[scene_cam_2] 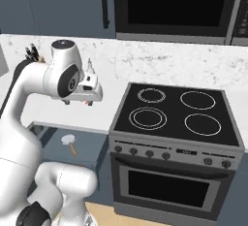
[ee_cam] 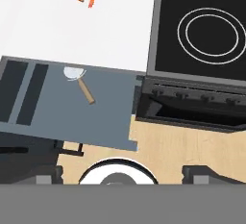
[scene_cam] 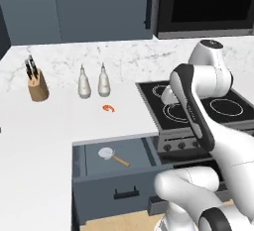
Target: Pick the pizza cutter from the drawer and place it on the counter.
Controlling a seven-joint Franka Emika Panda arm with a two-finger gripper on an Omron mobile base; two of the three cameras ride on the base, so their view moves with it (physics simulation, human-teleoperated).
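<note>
The white counter (scene_cam: 49, 131) fills the left side of the left base view. On it, at the upper left, stands a knife block (scene_cam: 36, 86). Two white bottles (scene_cam: 93, 82) stand side by side near the middle. A small orange curled thing (scene_cam: 109, 108) lies just below them. The open drawer (scene_cam: 99, 178) at the bottom middle holds the pizza cutter (scene_cam: 112, 156).

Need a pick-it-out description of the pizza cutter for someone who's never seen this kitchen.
Find the black stovetop; immediately to its left, below the white counter, a slate-blue drawer stands pulled open. The pizza cutter lies flat on the drawer floor. It has a round silvery wheel and a short wooden handle, unlike the small orange curled item up on the counter.
</note>
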